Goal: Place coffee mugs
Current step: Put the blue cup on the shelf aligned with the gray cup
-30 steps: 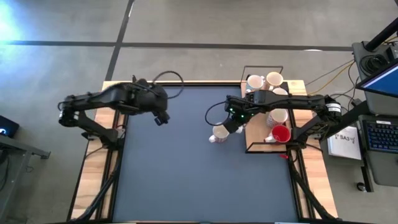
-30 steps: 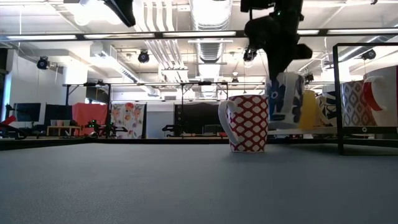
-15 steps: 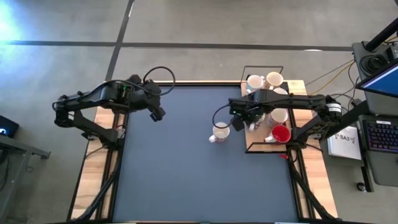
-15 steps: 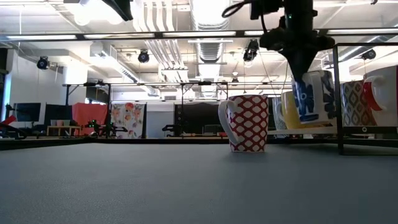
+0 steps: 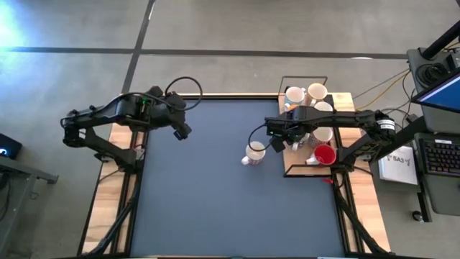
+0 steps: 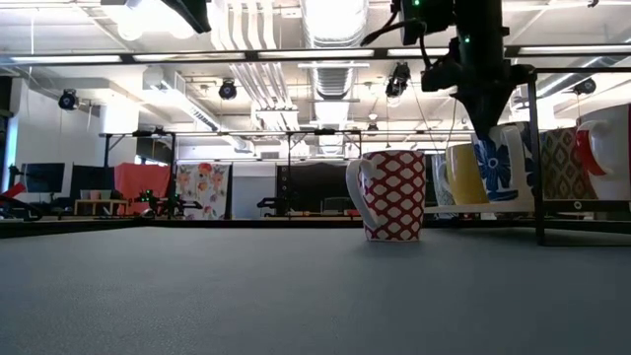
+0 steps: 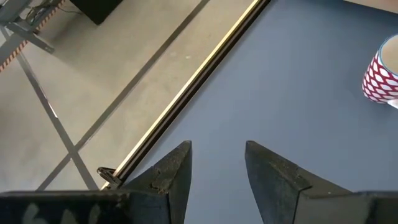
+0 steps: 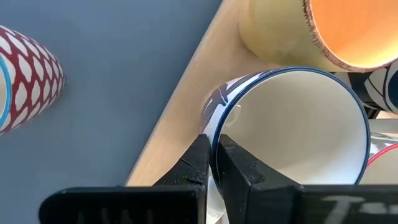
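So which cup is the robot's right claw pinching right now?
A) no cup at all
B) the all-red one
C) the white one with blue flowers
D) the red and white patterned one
C: in the right wrist view the right gripper is shut on the rim of the blue-flowered mug, while the red-patterned mug stands alone on the mat.
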`<state>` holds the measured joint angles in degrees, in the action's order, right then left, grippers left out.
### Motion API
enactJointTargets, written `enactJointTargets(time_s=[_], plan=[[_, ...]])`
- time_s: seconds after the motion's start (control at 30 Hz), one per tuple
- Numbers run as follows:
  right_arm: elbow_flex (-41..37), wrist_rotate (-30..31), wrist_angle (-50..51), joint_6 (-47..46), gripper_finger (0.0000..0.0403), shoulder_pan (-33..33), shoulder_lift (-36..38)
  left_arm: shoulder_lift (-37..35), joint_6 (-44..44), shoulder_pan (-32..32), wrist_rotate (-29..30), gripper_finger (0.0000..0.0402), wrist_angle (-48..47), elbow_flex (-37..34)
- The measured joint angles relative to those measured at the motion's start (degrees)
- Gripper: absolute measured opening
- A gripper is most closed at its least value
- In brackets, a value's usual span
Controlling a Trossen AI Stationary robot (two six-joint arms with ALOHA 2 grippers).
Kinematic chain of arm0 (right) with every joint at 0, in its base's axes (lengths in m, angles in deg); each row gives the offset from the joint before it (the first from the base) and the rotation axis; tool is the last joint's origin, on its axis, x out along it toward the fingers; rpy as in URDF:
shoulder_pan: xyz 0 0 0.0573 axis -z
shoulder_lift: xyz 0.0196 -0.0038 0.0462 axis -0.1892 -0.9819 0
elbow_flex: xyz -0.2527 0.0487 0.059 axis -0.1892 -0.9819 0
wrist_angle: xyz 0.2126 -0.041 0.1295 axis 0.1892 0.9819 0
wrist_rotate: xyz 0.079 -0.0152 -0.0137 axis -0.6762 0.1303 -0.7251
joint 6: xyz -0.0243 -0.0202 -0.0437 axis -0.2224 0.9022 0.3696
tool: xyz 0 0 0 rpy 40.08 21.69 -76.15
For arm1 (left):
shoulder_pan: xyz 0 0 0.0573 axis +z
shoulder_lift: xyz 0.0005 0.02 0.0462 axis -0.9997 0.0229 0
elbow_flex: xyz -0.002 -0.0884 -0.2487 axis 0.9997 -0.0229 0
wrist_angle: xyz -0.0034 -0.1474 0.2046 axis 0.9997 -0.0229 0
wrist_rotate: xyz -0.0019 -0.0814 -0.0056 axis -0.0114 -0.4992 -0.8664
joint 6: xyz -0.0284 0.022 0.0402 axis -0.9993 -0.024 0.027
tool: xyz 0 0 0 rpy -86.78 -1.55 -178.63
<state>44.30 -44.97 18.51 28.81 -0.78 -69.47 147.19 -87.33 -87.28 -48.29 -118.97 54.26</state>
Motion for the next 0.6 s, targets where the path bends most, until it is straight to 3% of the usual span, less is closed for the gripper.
enactJointTargets(time_s=[0.6], plan=[[0.8,-0.9,0.1,3.3,0.0013,0.0,0.6,0.0,-4.1,0.0,0.0,0.0132,0.2,0.0]])
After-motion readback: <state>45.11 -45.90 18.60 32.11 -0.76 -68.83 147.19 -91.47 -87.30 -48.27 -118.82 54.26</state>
